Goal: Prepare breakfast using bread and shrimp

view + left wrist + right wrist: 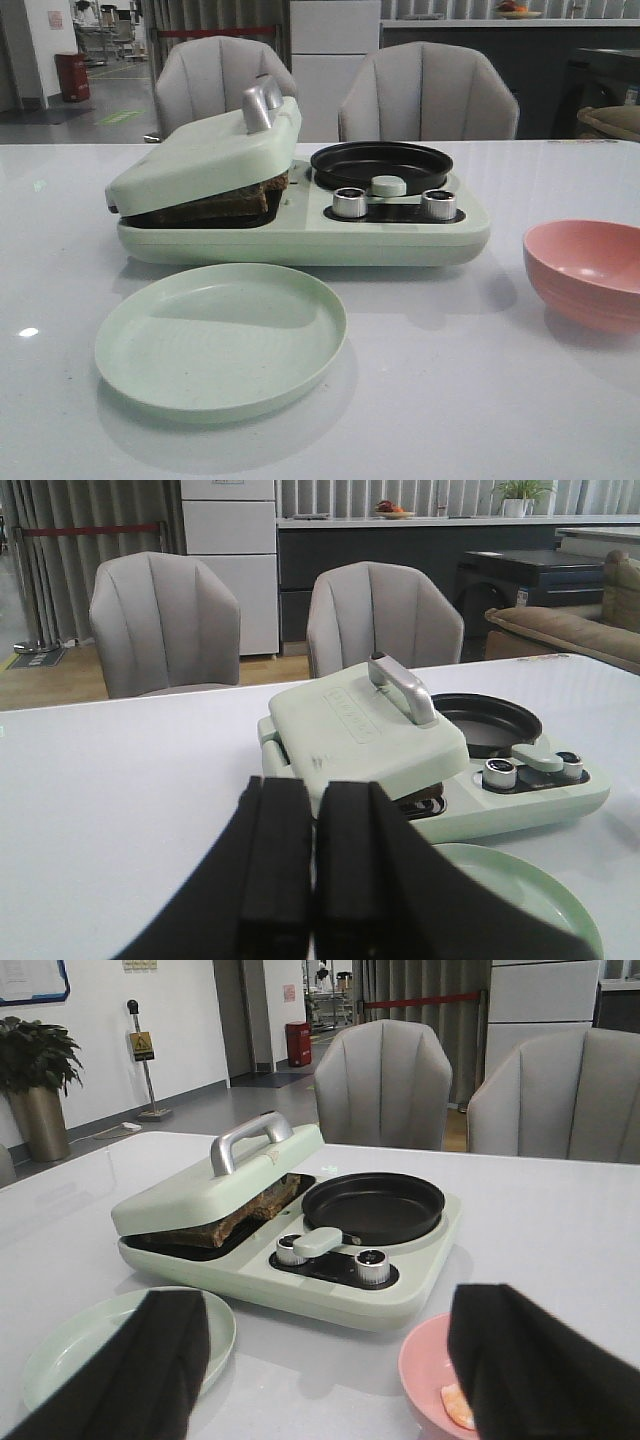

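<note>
The breakfast maker (pixel 300 225) is showing smooth, matt pale-green plastic; its lid handle (pixel 262 103) and knobs (pixel 350 202) are shining like metal. Beside them, the pan (pixel 380 165) is looking dark and glossy.

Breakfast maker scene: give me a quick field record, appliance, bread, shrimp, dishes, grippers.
appliance: pale green breakfast maker on white table, two knobs in front
lid: lid down but propped ajar on the bread
bread: bread sandwiched under lid, dark crust edge showing
pan: black pan on the maker's right side, looks empty
shrimp: one orange piece in pink bowl; count unclear
plate: green plate in front of maker, empty
left gripper: left gripper shut, holding nothing
right gripper: right gripper open, above bowl and plate
</note>
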Action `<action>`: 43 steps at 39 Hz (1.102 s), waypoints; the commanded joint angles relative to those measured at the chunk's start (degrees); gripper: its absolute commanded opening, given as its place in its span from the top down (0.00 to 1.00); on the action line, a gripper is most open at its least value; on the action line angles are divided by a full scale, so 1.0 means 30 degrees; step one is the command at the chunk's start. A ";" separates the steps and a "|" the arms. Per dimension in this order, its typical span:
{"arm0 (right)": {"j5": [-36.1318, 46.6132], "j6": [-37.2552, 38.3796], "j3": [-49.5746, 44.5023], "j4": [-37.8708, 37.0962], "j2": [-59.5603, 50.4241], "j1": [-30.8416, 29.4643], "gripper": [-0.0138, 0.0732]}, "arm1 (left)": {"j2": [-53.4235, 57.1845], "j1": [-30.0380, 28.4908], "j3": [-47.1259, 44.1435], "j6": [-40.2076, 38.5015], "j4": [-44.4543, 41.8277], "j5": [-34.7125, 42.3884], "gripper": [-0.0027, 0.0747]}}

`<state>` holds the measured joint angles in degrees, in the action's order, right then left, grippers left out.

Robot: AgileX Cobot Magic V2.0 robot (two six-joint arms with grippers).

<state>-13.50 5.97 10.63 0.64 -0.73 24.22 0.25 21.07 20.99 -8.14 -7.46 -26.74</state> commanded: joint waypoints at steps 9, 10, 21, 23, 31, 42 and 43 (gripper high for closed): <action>0.1399 -0.0067 0.0552 -0.0091 -0.0005 -0.0058 0.16 | -0.0354 0.0086 0.0481 -0.0211 0.0062 0.1600 0.82; 0.1399 -0.0067 0.0552 -0.0091 -0.0005 -0.0058 0.16 | -0.0354 0.0086 0.0481 -0.0211 0.0062 0.1600 0.82; 0.1399 -0.0067 0.0552 -0.0091 -0.0005 -0.0058 0.16 | -0.0354 0.0086 0.0481 -0.0211 0.0062 0.1600 0.82; 0.1399 -0.0067 0.0552 -0.0091 -0.0005 -0.0058 0.16 | -0.0354 0.0086 0.0481 -0.0211 0.0062 0.1600 0.82; 0.1399 -0.0067 0.0552 -0.0091 -0.0005 -0.0058 0.16 | -0.0354 0.0086 0.0481 -0.0211 0.0062 0.1600 0.82; -0.0288 -0.0268 0.0552 -0.0539 -0.0005 -0.0058 0.16 | -0.0354 0.0086 0.0481 -0.0211 0.0062 0.1600 0.82; -0.0305 -0.0332 0.0552 -0.0677 -0.0005 -0.0058 0.16 | -0.0354 0.0086 0.0481 -0.0211 0.0062 0.1600 0.82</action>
<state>-17.51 5.66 10.63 0.00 -0.73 24.22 0.25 21.07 20.99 -8.14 -7.46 -26.65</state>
